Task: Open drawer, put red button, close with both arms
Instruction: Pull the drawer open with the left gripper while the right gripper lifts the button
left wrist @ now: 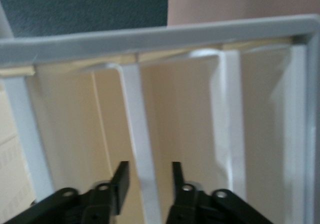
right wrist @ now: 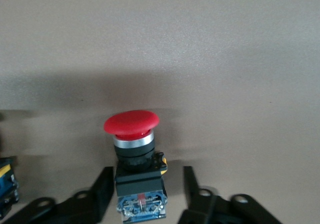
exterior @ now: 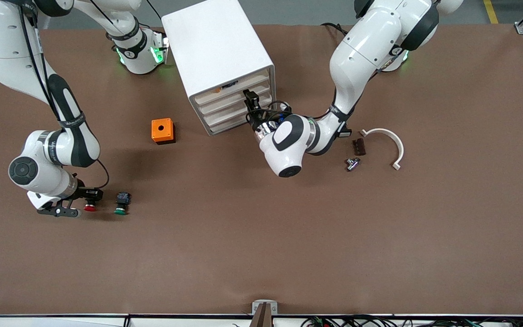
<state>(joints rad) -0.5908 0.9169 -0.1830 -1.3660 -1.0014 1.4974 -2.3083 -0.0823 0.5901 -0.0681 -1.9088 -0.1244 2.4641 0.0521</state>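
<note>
My right fingers (right wrist: 145, 194) straddle the red button (right wrist: 132, 149), lower left of the front frame on the table, not yet touching; light, rigid, grab its boxy body; left fingers (left wrist: 148, 184) straddle the drawer (exterior: 234, 101) lip, gapped.

Three cameras: one high over the desk, one on each wrist.

The front camera sits high across the desk (exterior: 261, 254), facing the two arm bases along the top of its view and taking in the whole brown surface. The left wrist camera looks along its own pincer (left wrist: 148, 181) from very close at the front of the white cabinet (exterior: 218, 50), whose drawer rails fill the view; the front camera shows this same cabinet face (exterior: 236, 106) from well above. The right wrist camera looks low over the desk, close on the red button (right wrist: 131, 123) between its pincer (right wrist: 148, 186) fingers; the front camera shows that button (exterior: 90, 207) small, toward the right arm's end.
</note>
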